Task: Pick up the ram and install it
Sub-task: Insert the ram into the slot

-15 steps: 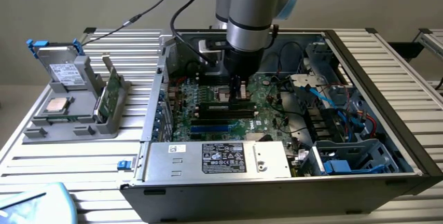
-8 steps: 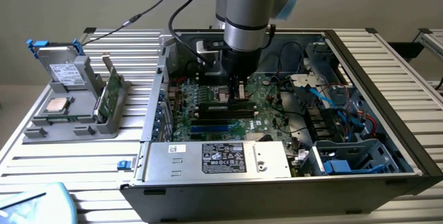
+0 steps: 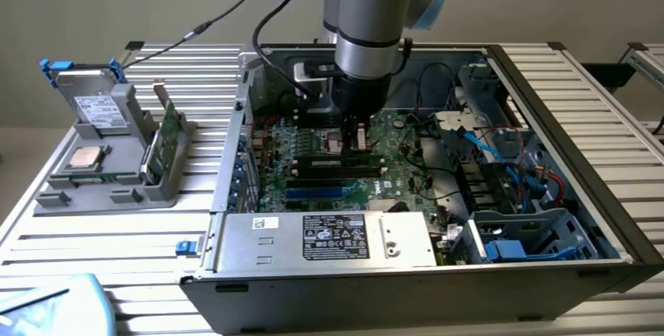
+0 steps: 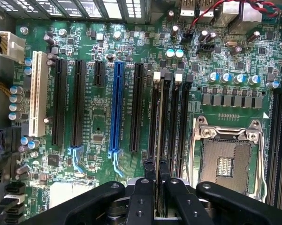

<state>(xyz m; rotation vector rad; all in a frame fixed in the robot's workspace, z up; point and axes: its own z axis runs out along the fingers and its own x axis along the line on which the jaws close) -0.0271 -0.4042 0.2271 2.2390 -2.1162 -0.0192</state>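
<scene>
In the wrist view the ram [image 4: 159, 122] is seen edge-on as a thin strip with a pale top edge, standing along one black memory slot beside the open processor socket [image 4: 225, 159]. My gripper [image 4: 156, 171] is shut on the ram, with one black finger [image 4: 148, 171] on each side of its near end. In the exterior view the gripper [image 3: 353, 140] points straight down into the open computer case, low over the green motherboard [image 3: 410, 166] at the memory slots.
A silver power supply [image 3: 332, 239] blocks the near side of the case [image 3: 581, 157], and cables and drive cages crowd the exterior view's right. Outside on the left, a grey holder [image 3: 62, 196] carries a labelled drive [image 3: 96, 106], a square processor [image 3: 85, 159] and another upright green board [image 3: 166, 138].
</scene>
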